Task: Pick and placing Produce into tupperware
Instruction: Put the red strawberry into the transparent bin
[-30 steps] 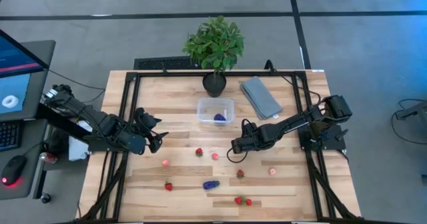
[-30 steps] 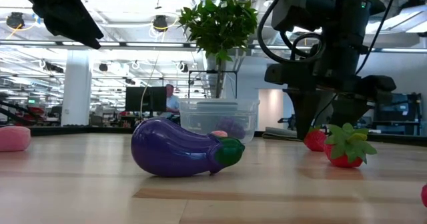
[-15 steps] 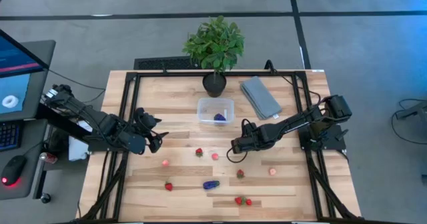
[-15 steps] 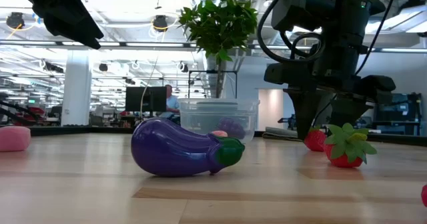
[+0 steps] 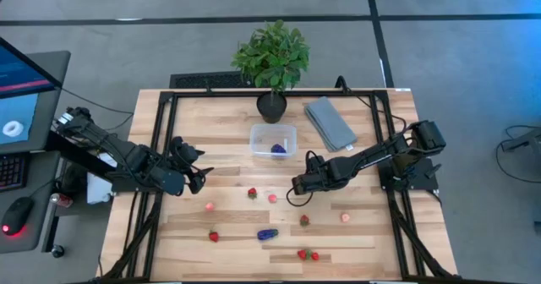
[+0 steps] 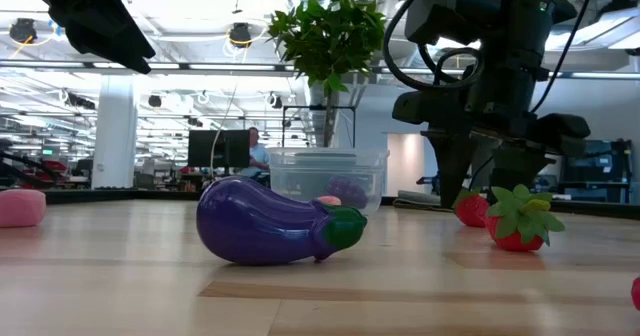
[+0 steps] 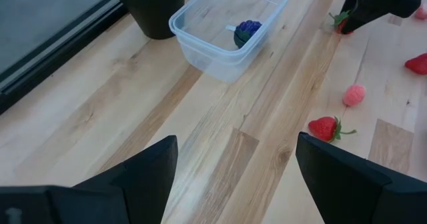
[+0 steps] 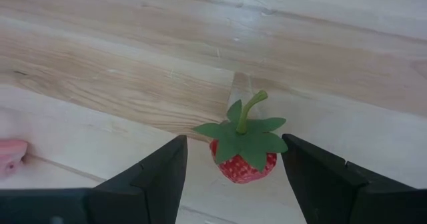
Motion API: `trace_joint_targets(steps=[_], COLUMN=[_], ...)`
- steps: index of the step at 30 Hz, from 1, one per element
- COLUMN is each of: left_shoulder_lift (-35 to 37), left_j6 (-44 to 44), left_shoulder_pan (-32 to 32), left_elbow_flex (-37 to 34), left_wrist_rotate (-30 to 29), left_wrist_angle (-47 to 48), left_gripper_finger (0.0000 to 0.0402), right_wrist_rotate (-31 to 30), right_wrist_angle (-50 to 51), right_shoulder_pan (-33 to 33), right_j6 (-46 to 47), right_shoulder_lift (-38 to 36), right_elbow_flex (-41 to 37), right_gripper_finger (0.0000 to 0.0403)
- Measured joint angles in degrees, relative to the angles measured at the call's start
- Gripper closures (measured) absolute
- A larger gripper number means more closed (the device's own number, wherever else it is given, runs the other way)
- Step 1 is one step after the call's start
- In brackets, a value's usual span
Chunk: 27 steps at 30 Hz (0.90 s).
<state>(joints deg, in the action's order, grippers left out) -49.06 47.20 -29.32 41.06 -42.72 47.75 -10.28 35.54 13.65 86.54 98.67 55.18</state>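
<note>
My right gripper (image 5: 296,188) points down at mid-table, open. Its two fingers stand on either side of a red strawberry (image 8: 243,156) with a green top, which sits on the wood; the low view shows this strawberry (image 6: 470,209) under the gripper (image 6: 478,181). The clear tupperware (image 5: 273,141) stands behind it toward the far edge, with a purple grape bunch (image 7: 246,31) inside. More produce lies loose on the near half: strawberries (image 5: 252,193), pink pieces (image 5: 272,198) and a purple eggplant (image 6: 270,223). My left gripper (image 5: 201,178) hovers open at the table's left.
A potted plant (image 5: 272,64) and a folded grey cloth (image 5: 330,122) sit at the far edge beside the tupperware. A second strawberry (image 6: 520,226) lies just in front of my right gripper. Bare wood lies between the tupperware and my left gripper (image 7: 237,171).
</note>
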Motion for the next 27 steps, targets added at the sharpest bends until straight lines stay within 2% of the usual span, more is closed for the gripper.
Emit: trace_joint_targets(steps=[11,27], left_shoulder_lift=[0.0,0.0], left_j6=[0.6,0.6], left_shoulder_pan=[0.0,0.0], left_elbow_flex=[0.0,0.0], left_wrist_rotate=[0.0,0.0], left_wrist_angle=[1.0,1.3], left_gripper_finger=[0.0107,0.0107], right_wrist_rotate=[0.0,0.1], right_wrist_angle=[0.0,0.1], right_shoulder_pan=[-0.3,-0.3], right_j6=[0.0,-1.0], right_shoulder_lift=[0.0,0.0], right_elbow_flex=[0.0,0.0], right_gripper_finger=[0.0144,0.0205])
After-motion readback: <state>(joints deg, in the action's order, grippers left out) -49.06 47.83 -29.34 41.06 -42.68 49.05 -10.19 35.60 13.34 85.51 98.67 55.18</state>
